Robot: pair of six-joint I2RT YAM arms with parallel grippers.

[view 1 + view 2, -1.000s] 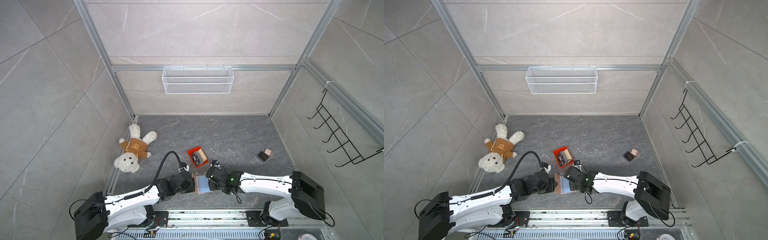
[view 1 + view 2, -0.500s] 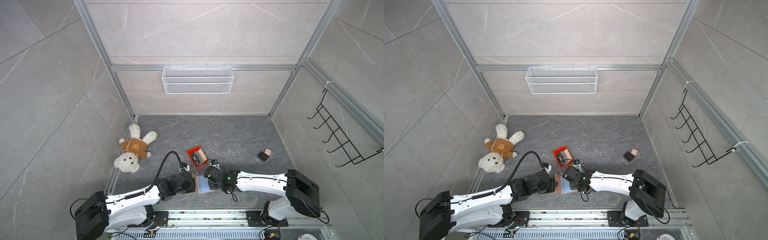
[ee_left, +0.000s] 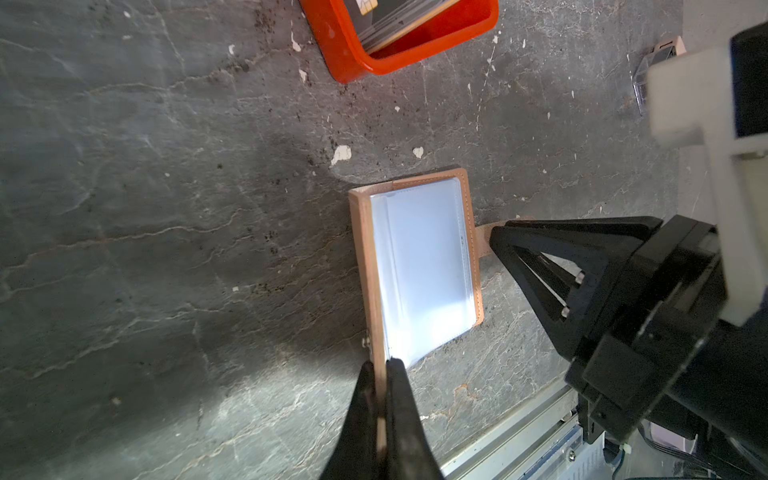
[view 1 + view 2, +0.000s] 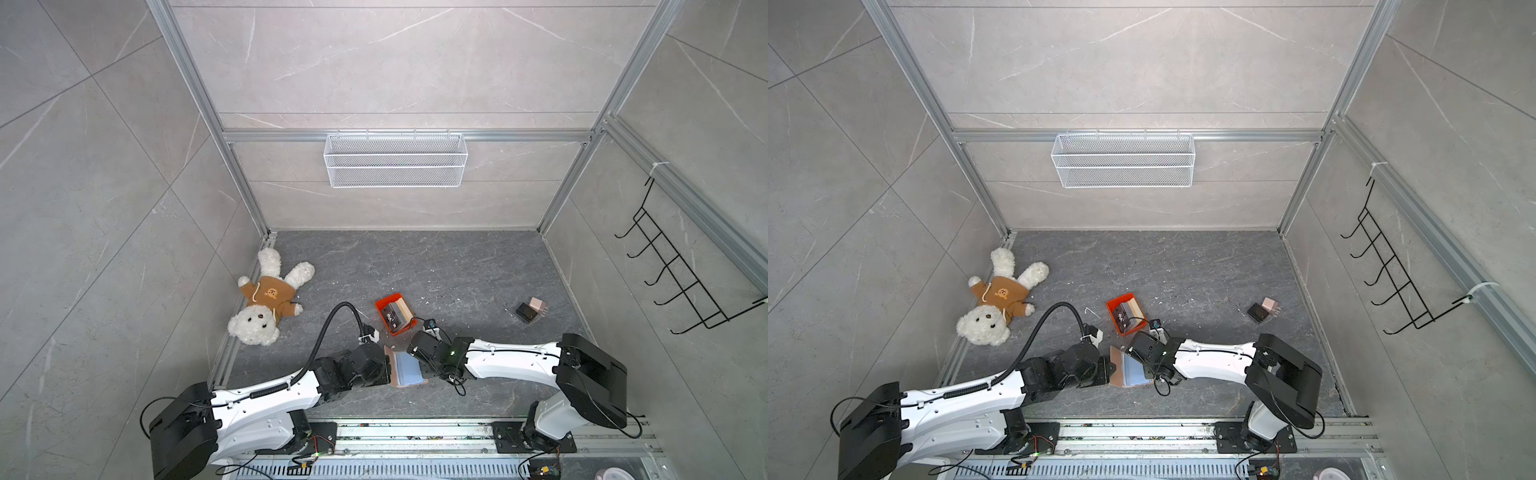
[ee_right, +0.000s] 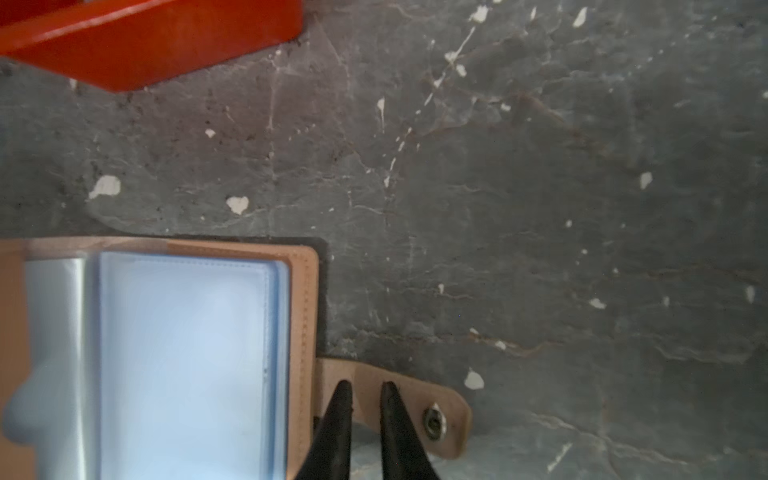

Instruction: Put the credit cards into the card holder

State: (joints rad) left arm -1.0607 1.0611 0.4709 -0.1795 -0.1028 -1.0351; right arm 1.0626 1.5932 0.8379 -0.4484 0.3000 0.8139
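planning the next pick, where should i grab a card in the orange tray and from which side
Take the cards by their exposed upper edge, coming straight down from above. They seem to lean stacked inside the tray, whose walls box in the sides, so only the top edges look free for the jaws.
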